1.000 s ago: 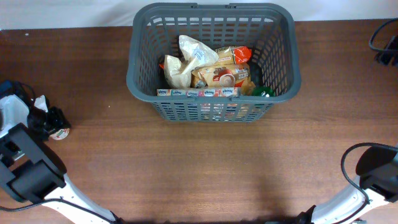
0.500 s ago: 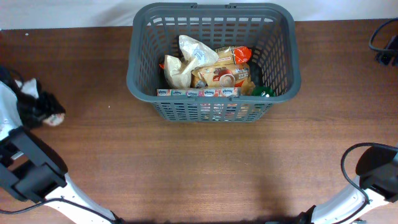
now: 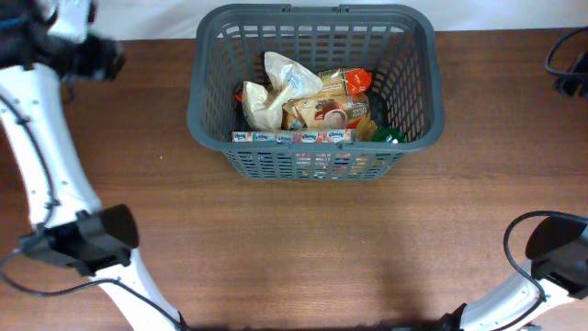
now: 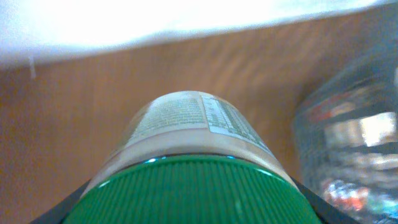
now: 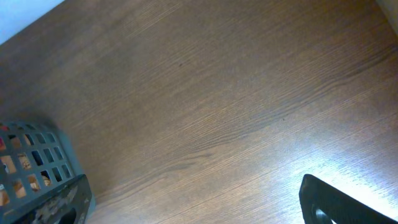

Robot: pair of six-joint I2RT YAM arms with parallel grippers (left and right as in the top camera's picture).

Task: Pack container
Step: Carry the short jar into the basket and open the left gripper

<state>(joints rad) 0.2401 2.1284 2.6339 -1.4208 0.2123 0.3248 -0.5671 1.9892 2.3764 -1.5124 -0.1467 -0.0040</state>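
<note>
The container, a large dark grey slotted basket, stands at the back centre of the wooden table. It holds a white bag, orange-brown snack packs, a row of small cartons and a green item. My left gripper is raised at the back left, left of the basket, shut on a jar with a green ribbed lid and pale label. The basket shows blurred in the left wrist view. My right gripper is open and empty over bare table, right of a basket corner.
The left arm's base sits at the front left and the right arm's base at the front right. The right gripper's black cable hangs in the air at the back right. The white wall edge runs behind the table.
My left gripper has lifted the jar from the table's left edge and swung it up to the back left, near the basket. The right arm and the basket's contents have not moved.
</note>
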